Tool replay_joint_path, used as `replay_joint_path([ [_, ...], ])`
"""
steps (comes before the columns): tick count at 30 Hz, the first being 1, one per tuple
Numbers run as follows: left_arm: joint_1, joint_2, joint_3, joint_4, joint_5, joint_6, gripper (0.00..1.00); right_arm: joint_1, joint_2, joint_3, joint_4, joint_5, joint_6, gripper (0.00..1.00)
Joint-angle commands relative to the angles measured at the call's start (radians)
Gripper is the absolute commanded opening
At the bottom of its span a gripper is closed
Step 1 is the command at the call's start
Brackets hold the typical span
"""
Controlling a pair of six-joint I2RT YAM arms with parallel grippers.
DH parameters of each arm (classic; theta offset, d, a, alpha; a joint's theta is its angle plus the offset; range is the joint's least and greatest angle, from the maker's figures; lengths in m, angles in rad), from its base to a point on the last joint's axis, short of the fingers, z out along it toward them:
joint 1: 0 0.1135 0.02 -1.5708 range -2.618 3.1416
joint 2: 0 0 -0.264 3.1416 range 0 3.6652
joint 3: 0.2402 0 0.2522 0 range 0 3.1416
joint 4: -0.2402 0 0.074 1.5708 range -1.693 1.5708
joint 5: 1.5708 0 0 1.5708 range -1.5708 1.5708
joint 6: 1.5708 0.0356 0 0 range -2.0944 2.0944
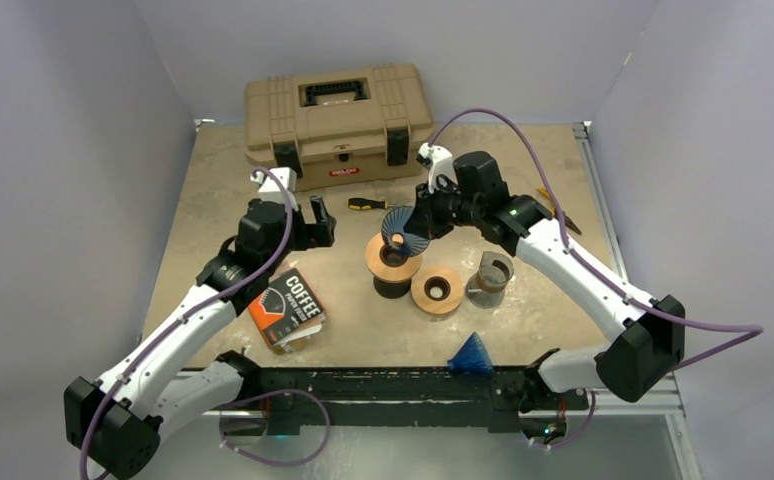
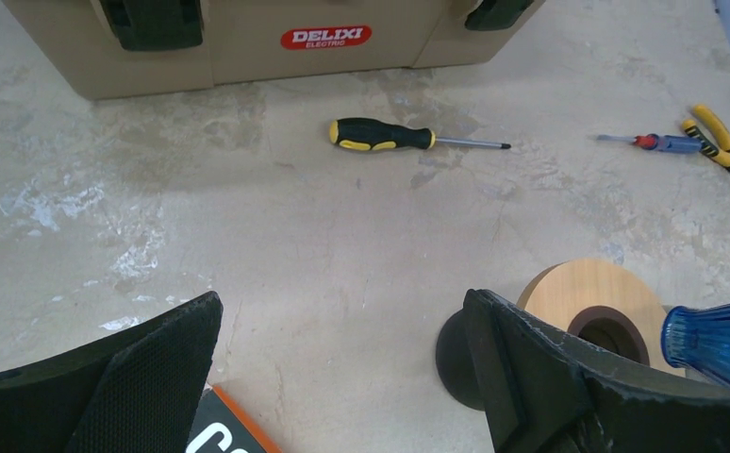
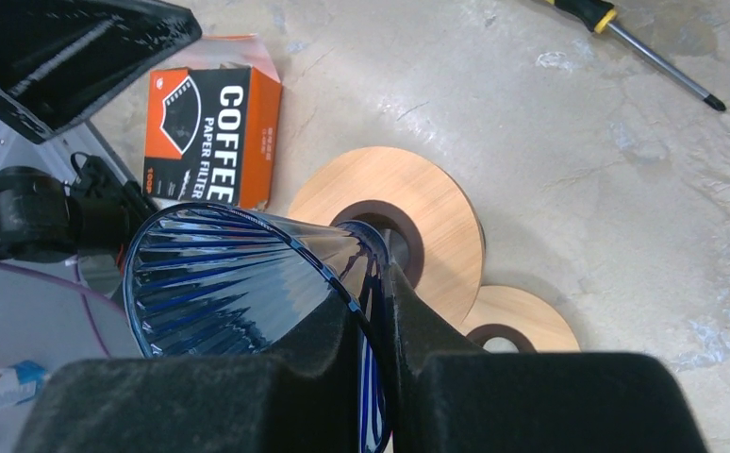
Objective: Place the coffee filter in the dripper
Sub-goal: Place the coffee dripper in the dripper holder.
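My right gripper (image 3: 377, 274) is shut on the rim of the dripper (image 3: 220, 283), a blue ribbed glass cone tilted on its side. In the top view the dripper (image 1: 404, 232) hangs just above a wooden ring on a dark base (image 1: 393, 262). An orange and black box marked COFFEE PAPER FILTER (image 1: 285, 308) lies flat at the left, and no loose coffee filter shows. My left gripper (image 2: 342, 311) is open over bare table between that box and the dark base, holding nothing. The dripper's tip (image 2: 720, 340) shows at the right of the left wrist view.
A tan toolbox (image 1: 335, 120) stands at the back. A yellow-black screwdriver (image 1: 368, 203) lies in front of it, with pliers (image 1: 558, 210) at the right. A second wooden ring (image 1: 437, 290) and a glass cup (image 1: 490, 275) sit centre-right. Another blue cone (image 1: 471, 355) lies at the front edge.
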Motion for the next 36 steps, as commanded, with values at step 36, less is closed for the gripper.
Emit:
replay_joint_path([
  [36, 0.006, -0.022, -0.004, -0.082, -0.016, 0.155, 0.99, -0.003, 0.190, 0.189, -0.192, -0.090, -0.084, 0.00],
])
